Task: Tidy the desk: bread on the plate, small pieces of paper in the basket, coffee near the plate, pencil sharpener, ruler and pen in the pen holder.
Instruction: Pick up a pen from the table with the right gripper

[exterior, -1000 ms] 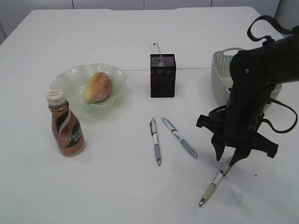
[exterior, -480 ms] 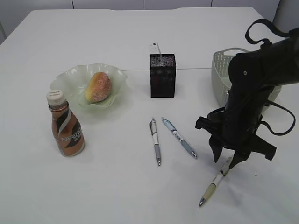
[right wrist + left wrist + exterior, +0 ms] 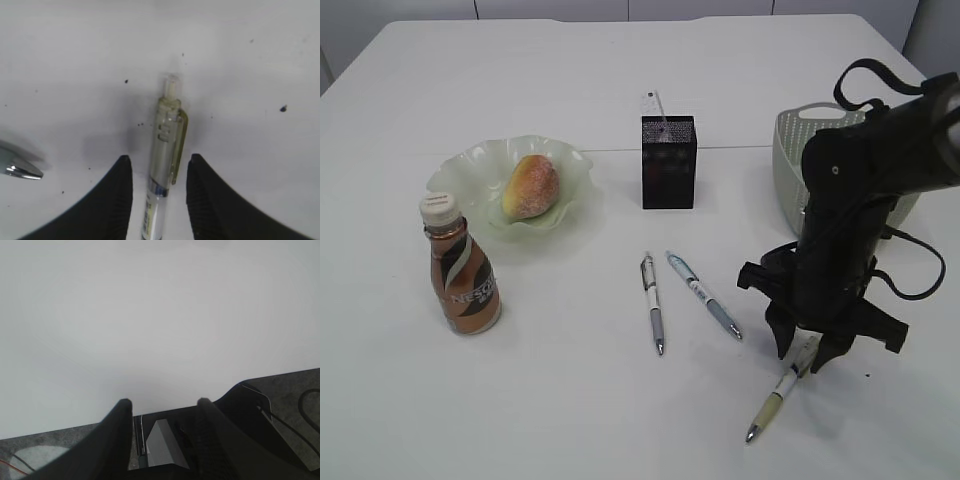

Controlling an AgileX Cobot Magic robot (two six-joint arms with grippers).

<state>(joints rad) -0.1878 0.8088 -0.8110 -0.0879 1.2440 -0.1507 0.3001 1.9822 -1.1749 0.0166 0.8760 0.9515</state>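
Observation:
An olive-green pen (image 3: 775,400) lies on the white table at the front right. My right gripper (image 3: 807,358) is down over its upper end. In the right wrist view the pen (image 3: 166,135) lies between the two black fingers of that gripper (image 3: 159,158), with a gap on each side, so the jaws are open and not gripping. Two more pens (image 3: 653,302) (image 3: 705,295) lie side by side in the middle. The black pen holder (image 3: 668,162) stands behind them with a white piece (image 3: 651,103) sticking out. My left gripper (image 3: 163,402) is open and empty over the table edge.
The bread (image 3: 531,186) lies on the pale green plate (image 3: 460,165) at the left, and the coffee bottle (image 3: 462,283) stands in front of it. A pale basket (image 3: 790,150) stands at the right, partly behind my right arm.
My right gripper has come down lower over the olive pen's upper end, and its jaws have spread a little. The pen and everything else stayed put.

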